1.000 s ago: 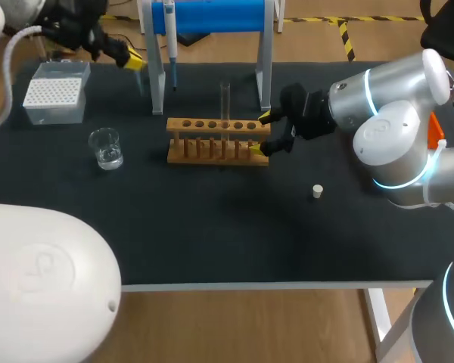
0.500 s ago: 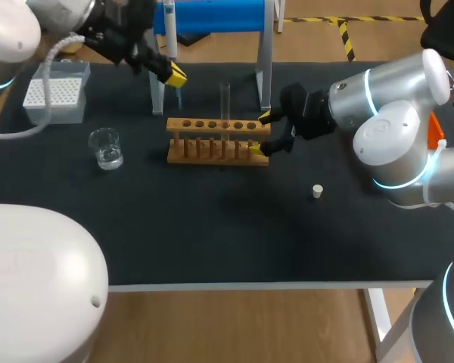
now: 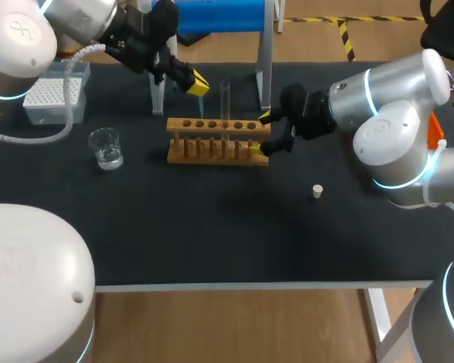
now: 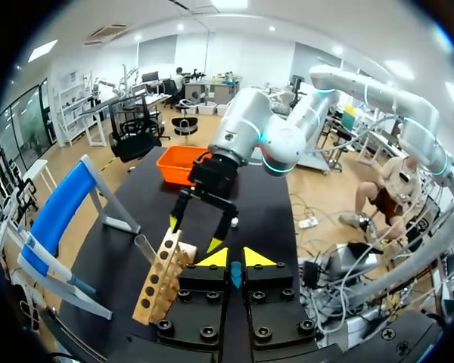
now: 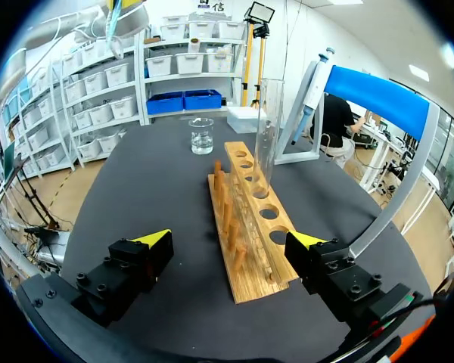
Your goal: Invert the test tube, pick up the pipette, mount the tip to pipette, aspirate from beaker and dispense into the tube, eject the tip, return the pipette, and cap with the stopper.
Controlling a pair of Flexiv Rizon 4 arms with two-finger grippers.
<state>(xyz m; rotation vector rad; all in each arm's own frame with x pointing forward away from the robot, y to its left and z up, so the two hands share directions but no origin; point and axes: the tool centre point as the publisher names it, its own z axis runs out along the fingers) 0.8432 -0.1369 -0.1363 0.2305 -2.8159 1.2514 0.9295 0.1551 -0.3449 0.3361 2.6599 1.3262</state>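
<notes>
Wooden rack [image 3: 216,141] is flanked by spread right gripper [image 3: 260,132]. Upright clear glass tube [image 3: 225,102] could be clipped by closed left gripper [image 3: 196,82].

left gripper [image 3: 195,82]: fingers together | right gripper [image 3: 261,132]: fingers spread wide

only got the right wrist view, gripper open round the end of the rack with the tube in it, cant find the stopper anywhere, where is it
Observer: The stopper lies on the table, apart from the rack, off its right end and nearer the front edge.
Operator: ok and where's the left gripper, dont see it either
Observer: In the head view the left gripper hangs above the table behind the rack, to the left of the test tube.
</notes>
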